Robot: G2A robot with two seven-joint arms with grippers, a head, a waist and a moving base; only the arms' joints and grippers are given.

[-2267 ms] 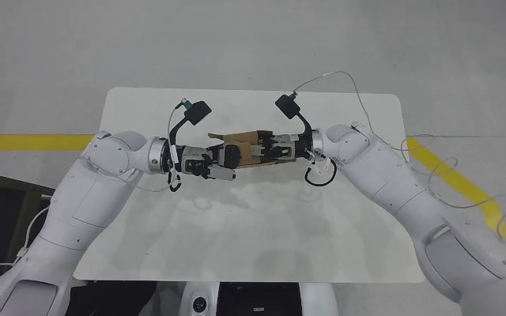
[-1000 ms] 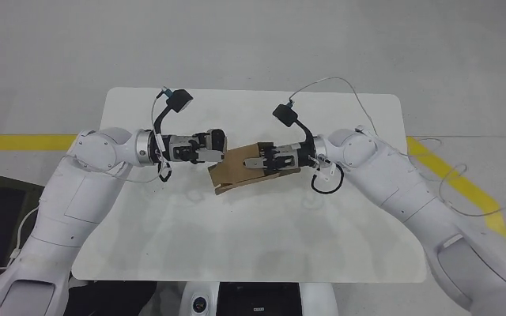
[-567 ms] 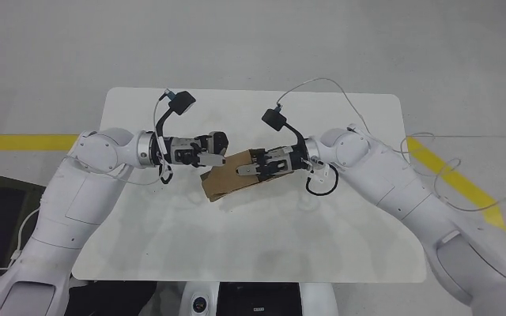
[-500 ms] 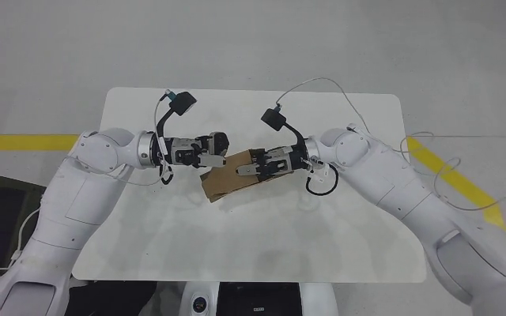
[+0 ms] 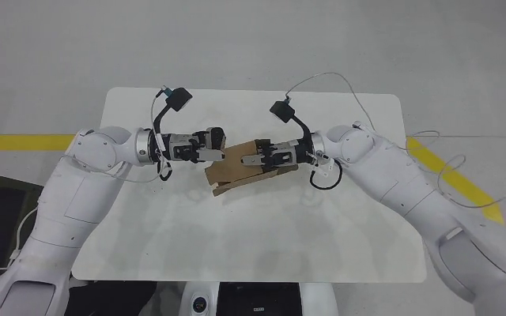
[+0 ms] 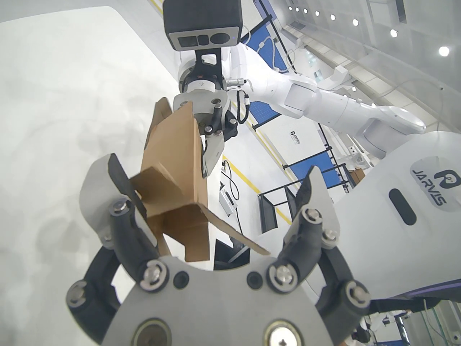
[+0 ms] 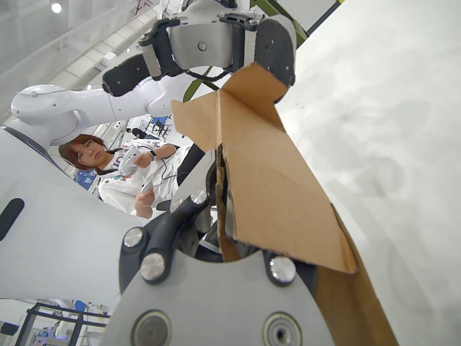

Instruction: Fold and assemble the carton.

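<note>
Held the carton clamped in the right gripper. Held the left gripper wide open about an end flap, one pad touching (judged best: push near the crease, slowly).

Table: white with rounded corners, its bare top standing on a pale grey floor.
Floor marking: a yellow stripe meets the table's left side; a second yellow band slants away off its right side.
Ceiling: rows of round lamps glow in a high white roof.
Background: blue panels line the hall's far side, with a black open-frame rack standing nearby.
</note>
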